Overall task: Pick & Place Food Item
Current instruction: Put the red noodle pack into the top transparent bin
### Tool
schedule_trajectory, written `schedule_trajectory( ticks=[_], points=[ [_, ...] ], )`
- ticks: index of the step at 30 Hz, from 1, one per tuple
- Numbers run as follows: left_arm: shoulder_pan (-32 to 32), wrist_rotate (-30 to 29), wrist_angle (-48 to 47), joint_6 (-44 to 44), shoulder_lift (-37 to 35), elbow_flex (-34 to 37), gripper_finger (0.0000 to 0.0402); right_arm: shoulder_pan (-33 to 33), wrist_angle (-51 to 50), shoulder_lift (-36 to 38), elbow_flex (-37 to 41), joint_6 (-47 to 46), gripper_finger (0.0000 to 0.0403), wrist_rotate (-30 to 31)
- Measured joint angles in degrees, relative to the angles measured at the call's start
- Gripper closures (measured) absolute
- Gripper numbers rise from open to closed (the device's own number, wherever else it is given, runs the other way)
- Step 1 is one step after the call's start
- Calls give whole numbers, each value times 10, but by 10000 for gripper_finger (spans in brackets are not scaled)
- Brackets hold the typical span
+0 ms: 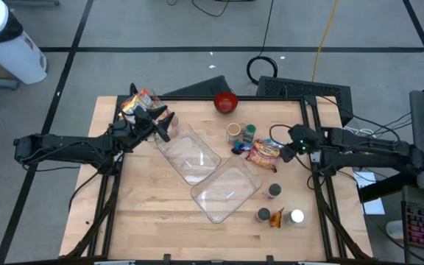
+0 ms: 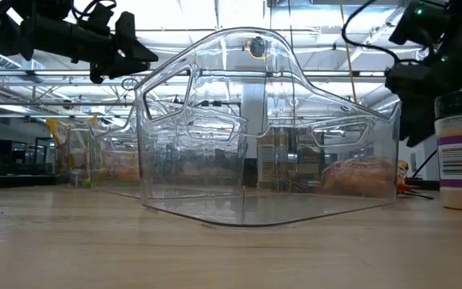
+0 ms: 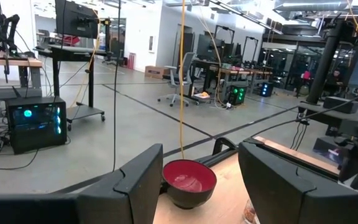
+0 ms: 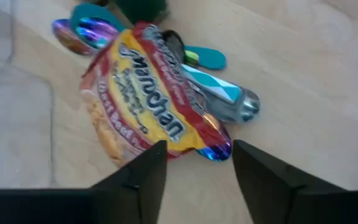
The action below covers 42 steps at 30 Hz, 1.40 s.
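A red and yellow ramen packet (image 1: pixel 263 152) lies flat on the table right of centre, partly over two shiny spoons with teal handles (image 4: pixel 219 87). My right gripper (image 1: pixel 290 147) hovers just right of the packet. In the right wrist view its open fingers (image 4: pixel 197 165) stand over the packet's (image 4: pixel 145 106) near corner and touch nothing. My left gripper (image 1: pixel 163 125) is open and empty, raised at the far left beside a snack bag (image 1: pixel 138 103). In the left wrist view (image 3: pixel 201 180) it points level toward a red bowl (image 3: pixel 188 182).
Two clear plastic containers (image 1: pixel 190 154) (image 1: pixel 227 193) lie across the table's middle. The red bowl (image 1: pixel 226 101) stands at the far edge. Two small jars (image 1: pixel 241 132) stand behind the packet. Several small jars (image 1: pixel 274 191) stand near the right front.
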<state>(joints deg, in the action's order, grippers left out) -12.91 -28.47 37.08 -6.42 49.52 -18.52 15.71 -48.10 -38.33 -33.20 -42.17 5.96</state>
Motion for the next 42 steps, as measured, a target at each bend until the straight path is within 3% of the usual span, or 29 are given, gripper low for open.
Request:
schedule_trajectory(
  ticks=[7, 15, 28, 42],
  points=[
    [0, 0, 0, 1, 0, 0, 183, 5, 36, -2, 44, -29, 186, -15],
    [0, 0, 0, 3, 0, 0, 183, 5, 169, -2, 126, -60, 203, -17],
    [0, 0, 0, 3, 0, 0, 183, 5, 299, -2, 168, -71, 231, 17],
    [0, 0, -1, 2, 0, 0, 183, 5, 570, -2, 299, -112, 238, 15]
  ],
)
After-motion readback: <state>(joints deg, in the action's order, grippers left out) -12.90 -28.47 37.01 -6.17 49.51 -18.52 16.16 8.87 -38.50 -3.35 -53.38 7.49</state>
